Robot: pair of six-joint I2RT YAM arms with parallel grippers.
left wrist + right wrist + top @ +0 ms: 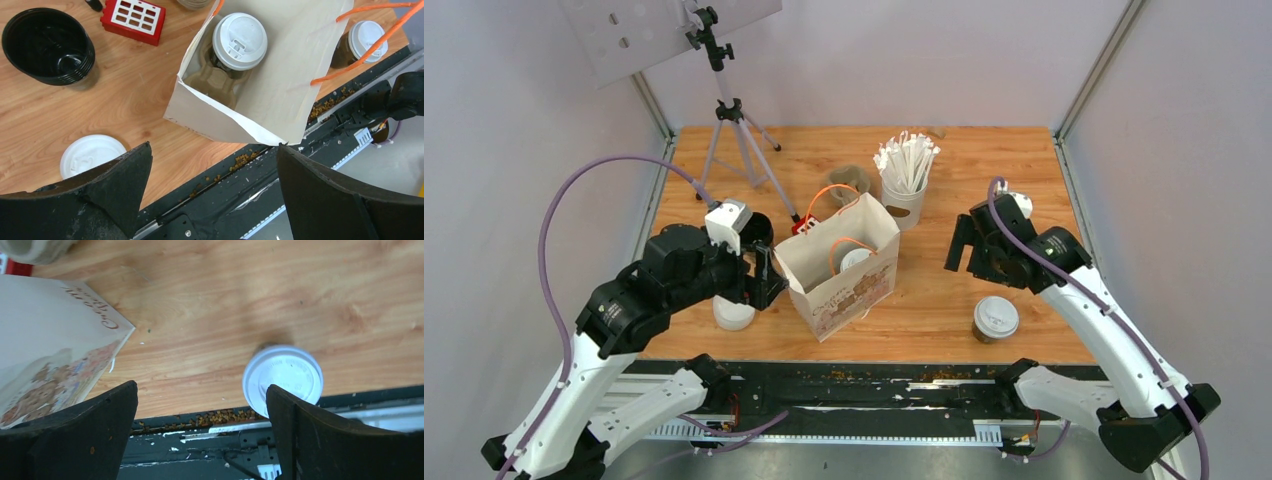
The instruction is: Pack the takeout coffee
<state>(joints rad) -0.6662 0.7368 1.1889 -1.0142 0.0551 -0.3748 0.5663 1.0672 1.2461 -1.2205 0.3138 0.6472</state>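
The wooden table (984,170) carries a paper bag (844,285) standing open near the front edge. A white-lidded brown cup (995,319) stands to the bag's right (close to that edge) and a white round container (734,315) to its left. Stacked black bowls (47,45), a red block (132,19), a cup of wrapped sticks (906,200) and a tripod (739,130) stand farther back.

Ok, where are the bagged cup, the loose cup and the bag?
Bagged cup (239,40): left wrist view, lid.
Loose cup (996,316): top view, lid.
Bag (852,290): top view, printed side.
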